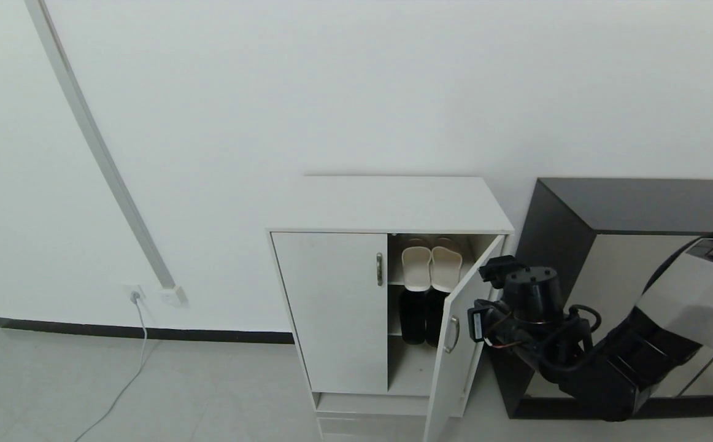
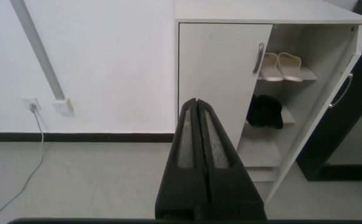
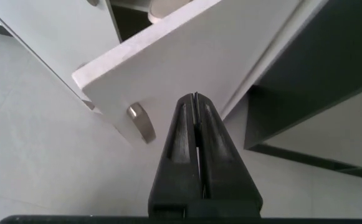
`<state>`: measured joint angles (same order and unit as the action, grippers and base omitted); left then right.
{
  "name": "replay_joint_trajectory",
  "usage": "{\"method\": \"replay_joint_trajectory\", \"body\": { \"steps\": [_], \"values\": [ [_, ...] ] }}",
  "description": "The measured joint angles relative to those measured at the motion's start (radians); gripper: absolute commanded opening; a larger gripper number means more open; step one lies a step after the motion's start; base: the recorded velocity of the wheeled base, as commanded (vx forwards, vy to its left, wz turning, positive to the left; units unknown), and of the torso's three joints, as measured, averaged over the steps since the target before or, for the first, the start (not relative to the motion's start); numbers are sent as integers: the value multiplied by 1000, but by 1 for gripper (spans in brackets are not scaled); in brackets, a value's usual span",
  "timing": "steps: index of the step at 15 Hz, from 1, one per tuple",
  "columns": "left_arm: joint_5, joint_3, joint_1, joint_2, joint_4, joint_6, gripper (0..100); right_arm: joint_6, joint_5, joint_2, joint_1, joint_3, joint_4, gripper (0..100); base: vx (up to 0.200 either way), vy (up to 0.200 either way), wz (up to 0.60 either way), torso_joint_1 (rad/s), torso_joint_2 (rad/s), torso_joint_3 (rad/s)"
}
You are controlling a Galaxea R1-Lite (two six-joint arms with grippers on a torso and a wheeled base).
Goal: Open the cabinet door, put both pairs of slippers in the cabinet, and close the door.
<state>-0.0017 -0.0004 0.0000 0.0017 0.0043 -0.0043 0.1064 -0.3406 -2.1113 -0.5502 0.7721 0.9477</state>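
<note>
Slippers of both pairs are seen inside the cabinet [image 1: 387, 202]: the white pair [image 1: 431, 267] on the upper shelf and the black pair [image 1: 421, 316] on the shelf below. The right door [image 1: 454, 350] stands swung out toward the near side, and the left door [image 1: 332, 307] is shut. The right gripper [image 3: 196, 98], fingers pressed together and holding nothing, is set at the open door's outer face, just beside the handle [image 3: 142, 121]; contact cannot be confirmed. The left gripper [image 2: 197, 102], likewise closed and empty, is held well back on the near left. Only the closing seems left. If the push is angled badly, the fingertips may slide off the smooth panel. If the white pair overhangs its shelf, the door could be stopped short.
</note>
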Motion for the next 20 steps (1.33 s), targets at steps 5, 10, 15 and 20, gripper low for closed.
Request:
{"method": "replay_joint_trajectory", "body": {
  "steps": [5,10,15,20],
  "values": [
    [0,0,0,0,0,0,0,-16,3,-91,0,169,-51,0,0,0,0,0,0,0],
    [0,0,0,0,0,0,0,-21,39,-182,0,389,-80,0,0,0,0,0,0,0],
    [0,0,0,0,0,0,0,-10,49,-221,-2,424,86,0,0,0,0,0,0,0],
    [0,0,0,0,0,1,0,-11,160,-139,-15,137,193,0,80,0,0,1,1,2]
  ]
}}
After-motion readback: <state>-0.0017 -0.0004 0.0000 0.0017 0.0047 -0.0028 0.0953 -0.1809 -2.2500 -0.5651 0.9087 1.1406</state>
